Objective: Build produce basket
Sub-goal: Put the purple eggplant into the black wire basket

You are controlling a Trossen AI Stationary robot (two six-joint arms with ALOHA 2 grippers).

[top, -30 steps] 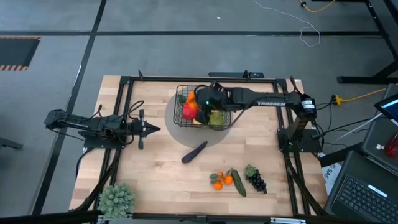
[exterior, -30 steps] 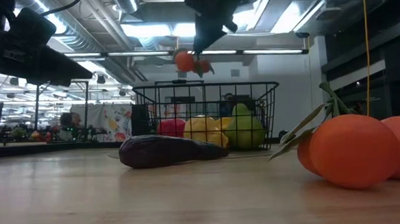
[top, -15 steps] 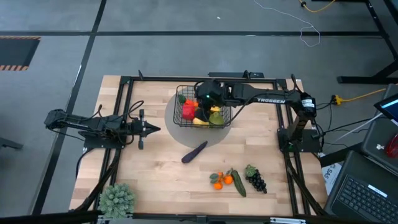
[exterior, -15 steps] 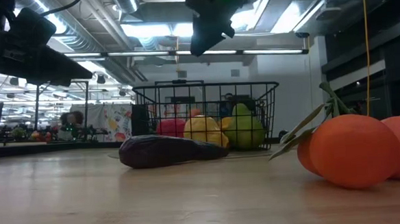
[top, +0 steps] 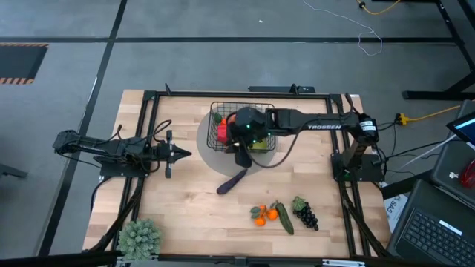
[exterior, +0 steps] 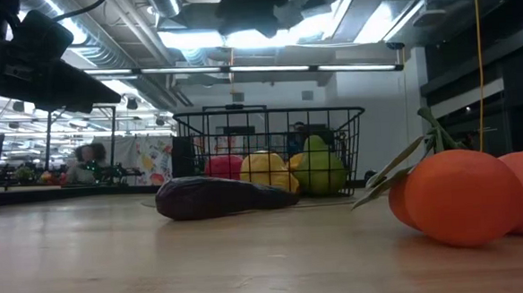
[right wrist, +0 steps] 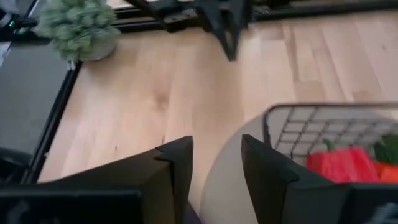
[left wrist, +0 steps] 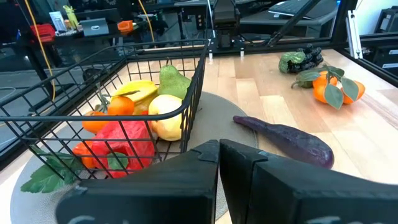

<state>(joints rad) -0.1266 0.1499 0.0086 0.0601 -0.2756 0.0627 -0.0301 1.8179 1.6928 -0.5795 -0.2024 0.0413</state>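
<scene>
The black wire basket [top: 223, 113] [exterior: 270, 137] [left wrist: 118, 74] [right wrist: 311, 121] stands on a round grey mat and holds a red pepper [left wrist: 118, 140], a lemon [left wrist: 165, 115], a yellow starfruit, a green fruit and an orange piece [left wrist: 119, 106]. My right arm covers much of it from above. The right gripper [top: 241, 156] [right wrist: 214, 165] hangs open and empty over the basket's near edge, above the table. The purple eggplant [top: 232, 181] [exterior: 219, 196] [left wrist: 286, 140] lies flat on the table nearer than it. My left gripper [top: 184, 154] [left wrist: 219, 152] waits shut, left of the basket.
Oranges [top: 261, 215] [exterior: 466, 194], a cucumber [top: 286, 219] and dark grapes [top: 304, 215] lie near the table's near right edge. A bushy grey-green plant [top: 139, 237] [right wrist: 78, 25] sits at the near left corner. Bare wood lies between the eggplant and the plant.
My right gripper held an orange piece above the basket, let it go, and the piece now lies in the basket. The gripper then moved toward the near edge, past the basket's near side, toward the eggplant.
</scene>
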